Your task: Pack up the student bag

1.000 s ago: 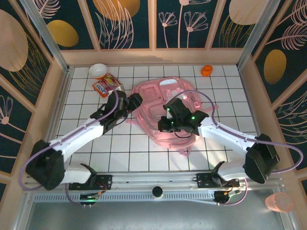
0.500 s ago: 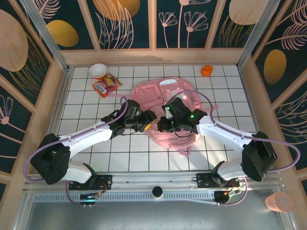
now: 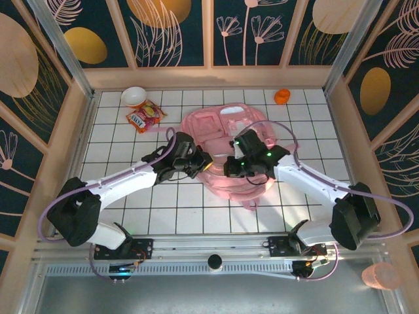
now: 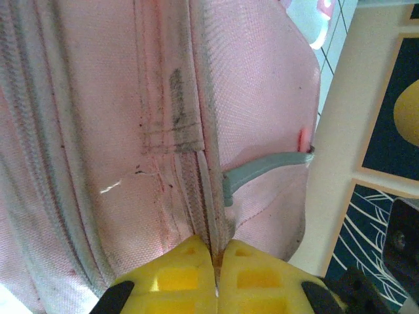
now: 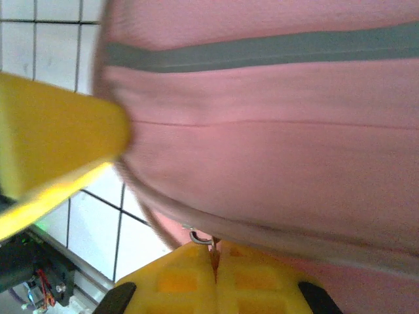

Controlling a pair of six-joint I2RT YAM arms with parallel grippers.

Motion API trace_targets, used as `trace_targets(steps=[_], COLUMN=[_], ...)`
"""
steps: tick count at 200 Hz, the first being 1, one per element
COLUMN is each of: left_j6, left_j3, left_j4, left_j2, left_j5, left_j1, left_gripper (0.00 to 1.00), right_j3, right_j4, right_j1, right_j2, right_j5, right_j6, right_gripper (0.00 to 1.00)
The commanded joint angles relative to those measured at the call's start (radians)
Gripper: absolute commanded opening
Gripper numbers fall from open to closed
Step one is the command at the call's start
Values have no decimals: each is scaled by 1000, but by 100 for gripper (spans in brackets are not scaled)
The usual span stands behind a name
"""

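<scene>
The student bag point(image 3: 226, 131), a big soft pink backpack, lies in the middle of the tiled floor. My left gripper point(image 3: 205, 165) is at the bag's near left edge. In the left wrist view its yellow fingers point(image 4: 177, 275) are shut on a zipper seam of the pink fabric point(image 4: 98, 131), near a grey pull tab point(image 4: 262, 171). My right gripper point(image 3: 230, 170) is at the bag's near side, a short way right of the left one. In the right wrist view it point(image 5: 214, 252) is shut on a small metal zipper pull point(image 5: 200, 237) under the bag's pink cloth point(image 5: 275, 163).
A red snack packet point(image 3: 145, 118) and a white bowl point(image 3: 133, 96) lie at the back left. A small orange object point(image 3: 281, 96) sits at the back right. Wooden walls point(image 3: 209, 77) ring the tiled floor. A pink cup point(image 3: 380, 276) stands outside at the near right.
My left gripper has swung right from beside the bag to its near left edge and shut on the seam. The right gripper has kept its hold and shifted slightly right.
</scene>
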Motion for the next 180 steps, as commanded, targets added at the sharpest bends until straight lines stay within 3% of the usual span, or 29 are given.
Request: trace_targets(steps=[1, 102, 140, 180], left_j6=[62, 295, 365, 423], left_j3=[-13, -34, -8, -5], left_j4=[-51, -178, -206, -254], left_j2=[-54, -93, -64, -66], left_j5=[-51, 66, 115, 71], left_j1=[59, 171, 174, 190], left_gripper=[0, 0, 0, 0], right_j3=[33, 80, 89, 77], right_j4=[-168, -220, -131, -26], right_j1=[-100, -428, -480, -534], right_j2=[-48, 23, 78, 112], right_j5=[65, 68, 45, 21], right_j6=[-85, -323, -339, -329], right_gripper=[0, 0, 0, 0])
